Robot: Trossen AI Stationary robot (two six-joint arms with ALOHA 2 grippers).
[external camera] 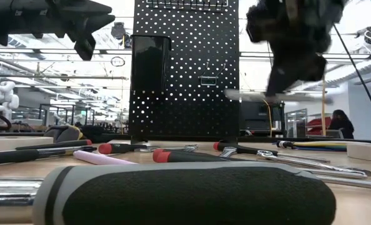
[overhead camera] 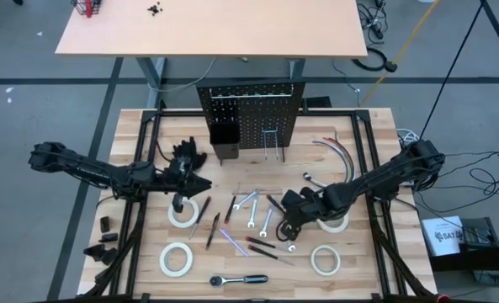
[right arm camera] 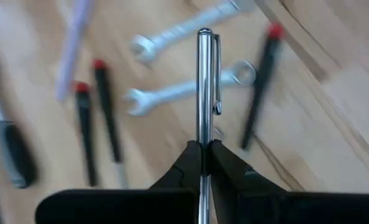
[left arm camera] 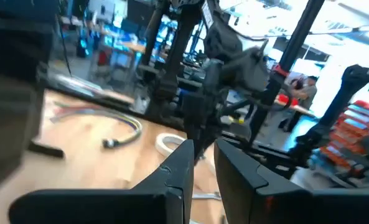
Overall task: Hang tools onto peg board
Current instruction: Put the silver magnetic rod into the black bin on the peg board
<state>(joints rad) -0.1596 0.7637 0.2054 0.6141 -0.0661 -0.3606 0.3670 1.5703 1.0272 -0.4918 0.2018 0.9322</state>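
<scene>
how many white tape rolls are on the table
4, all seen from above: one under the left gripper, one nearer the front on the left, one partly covered by the right arm, and one at front right. None seems hidden.

No other lettering, brand, number or sign can be read in any of the four views; a white sheet (overhead camera: 444, 235) on the floor to the right of the table in the high view bears dark letters that begin "SAT".
</scene>
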